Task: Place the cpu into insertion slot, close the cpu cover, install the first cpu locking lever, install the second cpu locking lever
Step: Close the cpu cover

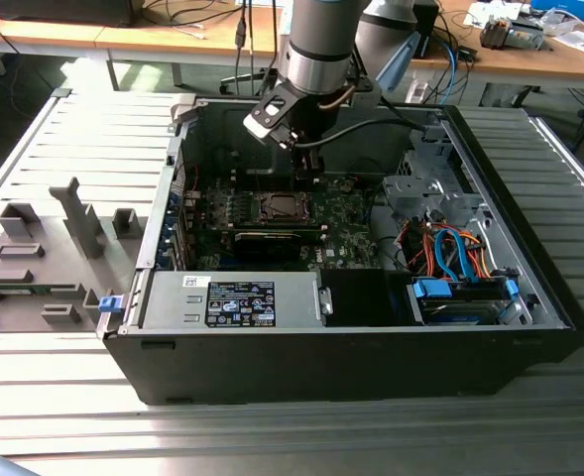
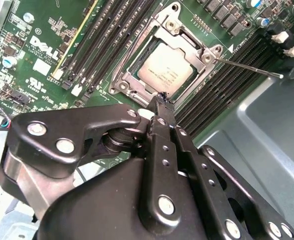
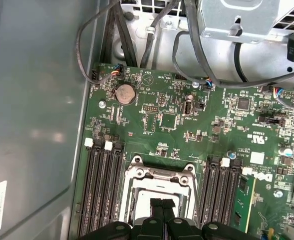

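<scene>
Tool [image 2: 161, 100] closed, tips pressed together; just beyond them the cpu cover [image 2: 209, 54] frames the seated cpu [image 2: 165, 71], thin lever [image 2: 249, 67] alongside.

Black, silver-screwed gripper [image 2: 160, 101]; grey arm [image 1: 323, 45]

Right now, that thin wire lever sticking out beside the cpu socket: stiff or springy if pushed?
Probably springy: the locking lever is a long, thin bare rod, free at its far end. It looks like smooth metal, so a push could slip off it. Likely light; it seems to pivot at the cpu cover corner, so expect swinging rather than sliding.
</scene>
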`<state>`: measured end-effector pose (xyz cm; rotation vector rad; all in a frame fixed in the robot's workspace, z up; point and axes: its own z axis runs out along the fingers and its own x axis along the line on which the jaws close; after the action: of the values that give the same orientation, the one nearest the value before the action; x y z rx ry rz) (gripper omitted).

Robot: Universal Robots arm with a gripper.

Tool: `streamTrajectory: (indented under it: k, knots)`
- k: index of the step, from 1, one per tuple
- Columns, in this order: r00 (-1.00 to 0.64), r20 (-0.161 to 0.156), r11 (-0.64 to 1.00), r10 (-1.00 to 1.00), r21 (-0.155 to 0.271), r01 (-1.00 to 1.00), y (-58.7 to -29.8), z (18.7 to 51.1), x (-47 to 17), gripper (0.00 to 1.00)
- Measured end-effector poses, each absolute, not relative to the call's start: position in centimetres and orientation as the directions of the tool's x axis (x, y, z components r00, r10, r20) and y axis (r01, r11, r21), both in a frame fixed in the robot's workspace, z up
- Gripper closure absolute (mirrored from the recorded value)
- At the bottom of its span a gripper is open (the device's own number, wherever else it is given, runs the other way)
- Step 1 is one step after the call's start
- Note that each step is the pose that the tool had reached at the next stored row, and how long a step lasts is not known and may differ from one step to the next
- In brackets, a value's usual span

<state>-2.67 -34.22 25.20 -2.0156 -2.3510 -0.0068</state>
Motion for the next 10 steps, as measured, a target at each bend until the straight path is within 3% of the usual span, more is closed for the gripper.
streamTrajectory:
  k: [10]
  knots:
    - [-0.152, 0.037, 0.153, 0.988, -0.026, 0.988, -34.22, 25.3, -2.67, 0.89]
